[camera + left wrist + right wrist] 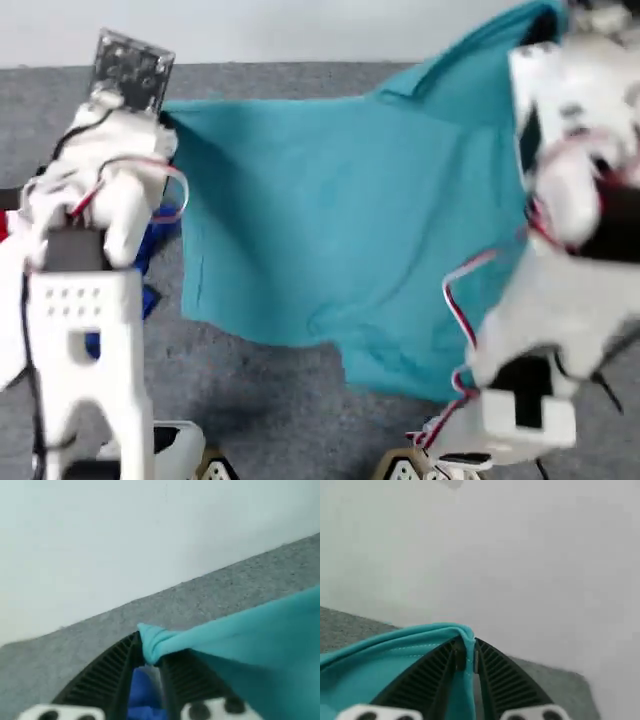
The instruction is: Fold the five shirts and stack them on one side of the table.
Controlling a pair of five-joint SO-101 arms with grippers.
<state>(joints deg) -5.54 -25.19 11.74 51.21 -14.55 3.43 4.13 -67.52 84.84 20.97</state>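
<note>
Two jaws pinching teal shirt [330, 220], grey table [260, 410]

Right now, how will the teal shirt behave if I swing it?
Probably floppy: the teal shirt sags between its held corners. Likely light, since small pinches in the left gripper and right gripper hold it up. Its loose edge may trail.

Our left arm [85, 330] and right arm [560, 300] are white plastic, looped with red-and-white cables [452, 292]. The left tool [149, 652] and right tool [466, 652] have black ribbed fingers [505, 680]; behind them, white plates [50, 712] with dark screw holes.
</note>
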